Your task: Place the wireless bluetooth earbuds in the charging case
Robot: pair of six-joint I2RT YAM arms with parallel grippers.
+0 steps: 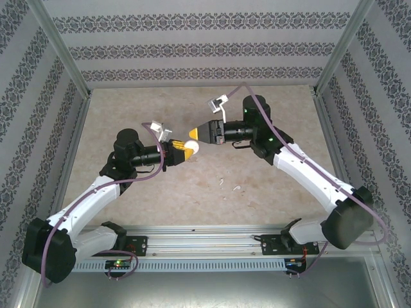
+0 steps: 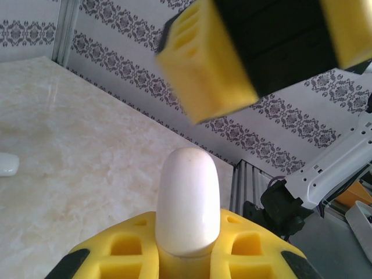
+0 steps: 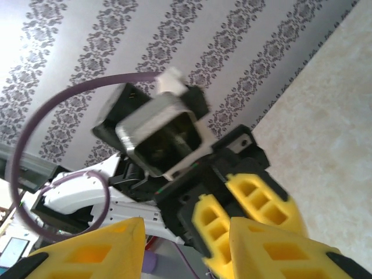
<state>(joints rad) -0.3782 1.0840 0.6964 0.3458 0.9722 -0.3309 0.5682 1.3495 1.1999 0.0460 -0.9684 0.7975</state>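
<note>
The left gripper [image 1: 184,151] is clamped on a smooth white case [image 2: 187,200]. It holds the case above the middle of the marbled table [image 1: 128,109], and the rounded end sticks out past the yellow fingers [image 2: 247,247]. The right gripper [image 1: 195,133] faces it from the far right, its jaws apart with a dark gap between them and nothing I can make out inside. Its tips sit just beside the free end of the case, but I cannot tell whether they touch it.

Two tiny white earbuds [image 1: 221,181] lie loose on the table, nearer than both grippers and a little to the right, the second one [image 1: 236,188] close by the first. From the left wrist camera, another small white piece [image 2: 7,164] rests on the table at the left, cut off by the edge, so I cannot tell what it is. A purple cable [image 1: 247,90] arcs over the right arm. A patterned wall [image 1: 205,51] closes the far side.
</note>
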